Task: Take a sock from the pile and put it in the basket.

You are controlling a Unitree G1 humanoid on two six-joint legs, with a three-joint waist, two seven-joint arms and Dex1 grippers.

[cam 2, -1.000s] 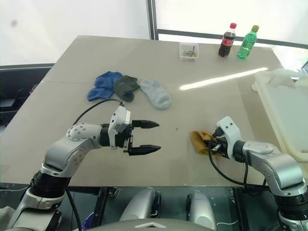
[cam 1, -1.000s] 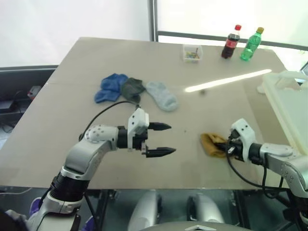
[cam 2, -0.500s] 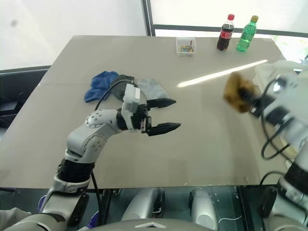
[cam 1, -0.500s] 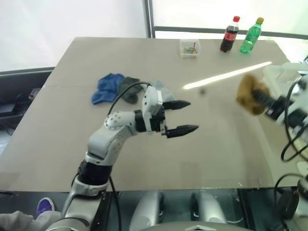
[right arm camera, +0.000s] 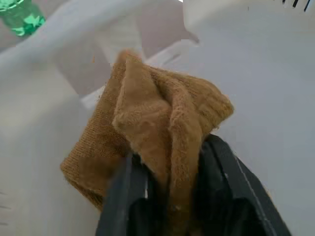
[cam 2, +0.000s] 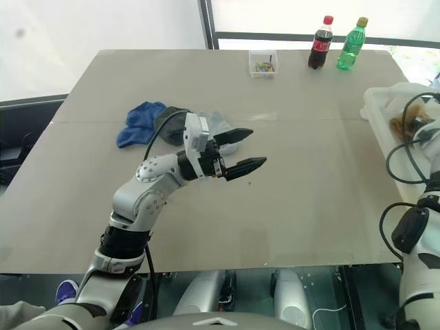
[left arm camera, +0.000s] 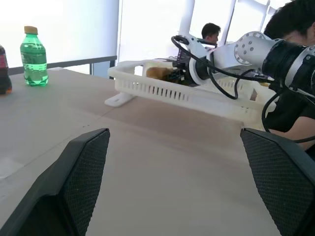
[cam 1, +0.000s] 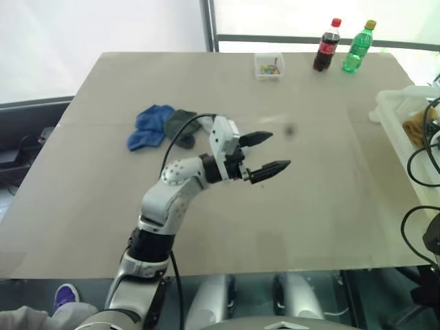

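Sitting between the right fingers (right arm camera: 216, 177), pinched: mustard sock (right arm camera: 157, 142), over basket (left arm camera: 197, 93).

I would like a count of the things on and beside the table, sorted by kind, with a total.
Socks: 4 (blue, dark green, pale grey-blue, mustard yellow in the right hand)
Bottles: 2 (cola, green)
Small clear box: 1
White basket: 1
Total: 8

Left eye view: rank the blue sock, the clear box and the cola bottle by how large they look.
1. Blue sock, clearly largest.
2. Cola bottle, which looks larger than the clear box.
3. Clear box.
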